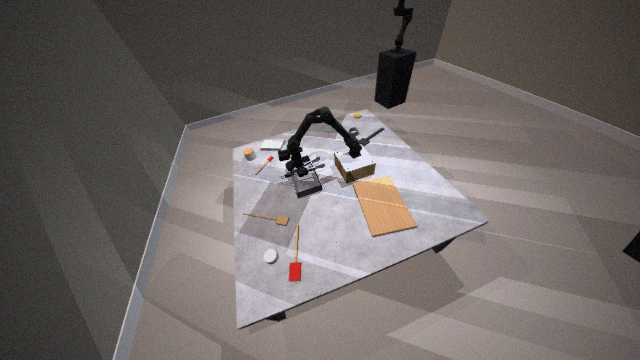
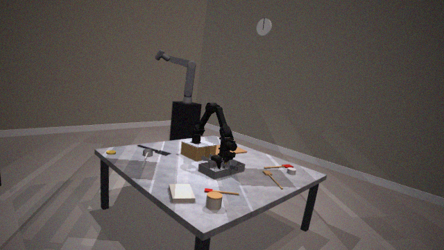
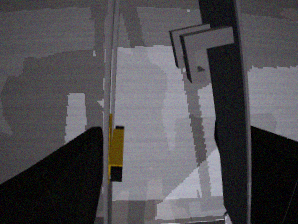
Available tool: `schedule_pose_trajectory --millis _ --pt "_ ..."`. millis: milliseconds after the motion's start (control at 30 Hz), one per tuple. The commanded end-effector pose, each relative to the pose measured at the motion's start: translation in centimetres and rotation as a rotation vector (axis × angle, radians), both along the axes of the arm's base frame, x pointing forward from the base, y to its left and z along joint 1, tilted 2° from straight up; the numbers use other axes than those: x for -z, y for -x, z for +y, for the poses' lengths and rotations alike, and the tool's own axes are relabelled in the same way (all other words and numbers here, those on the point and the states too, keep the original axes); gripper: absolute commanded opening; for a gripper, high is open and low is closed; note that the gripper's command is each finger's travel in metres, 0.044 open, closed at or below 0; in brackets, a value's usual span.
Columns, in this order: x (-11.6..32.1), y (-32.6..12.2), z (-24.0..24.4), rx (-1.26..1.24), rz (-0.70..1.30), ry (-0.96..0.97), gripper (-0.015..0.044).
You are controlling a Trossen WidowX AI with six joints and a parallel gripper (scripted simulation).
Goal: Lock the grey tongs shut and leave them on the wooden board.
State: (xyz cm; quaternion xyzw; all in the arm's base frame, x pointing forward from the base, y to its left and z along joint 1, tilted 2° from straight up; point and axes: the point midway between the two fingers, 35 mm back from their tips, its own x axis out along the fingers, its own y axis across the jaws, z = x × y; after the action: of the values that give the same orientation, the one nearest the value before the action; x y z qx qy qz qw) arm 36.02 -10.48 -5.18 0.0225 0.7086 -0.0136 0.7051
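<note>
My fingers: the gripper (image 1: 298,168) (image 2: 224,162) (image 3: 160,132) is part-closed, a pad against the outer side of each arm, pinching the grey tongs (image 1: 318,166) (image 2: 207,158) (image 3: 227,100). Risk: if I squeeze off-centre, one arm takes the push and the tongs slew round or slip out.
Yellow piece: the yellow piece (image 3: 116,150) sits on one arm, by my fingertip; pads could catch it & skew the grip, I guess.
Hinge lock: needs tips up at full squeeze. If I shut w/ tongs lying flat, prob. no lock, & they spring open on release.
Tin: roasting tin (image 1: 309,192) (image 2: 211,171) is under my fingers; too low or a careless tilt & tongs or fingertips could knock its wall.
Box: the wooden box (image 1: 361,174) (image 2: 195,151) stands beside the way from tin to board; a low carry could clip it.
Board: wooden board (image 1: 387,210) (image 2: 240,150) is well apart, past the box; loose grip = dropped en route.
Tongs vs me: btwn my fingers, arms apart, across the tin, nowhere near the board.
</note>
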Motion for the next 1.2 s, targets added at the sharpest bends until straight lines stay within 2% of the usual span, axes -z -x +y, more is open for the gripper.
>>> schedule_pose_trajectory --millis 0,967,1167 --pt "-0.01 0.03 0.0 0.0 0.002 0.0 0.0208" --pt "-0.01 0.03 0.0 0.0 0.002 0.0 0.0015" --pt "-0.01 0.03 0.0 0.0 0.002 0.0 -0.0143"
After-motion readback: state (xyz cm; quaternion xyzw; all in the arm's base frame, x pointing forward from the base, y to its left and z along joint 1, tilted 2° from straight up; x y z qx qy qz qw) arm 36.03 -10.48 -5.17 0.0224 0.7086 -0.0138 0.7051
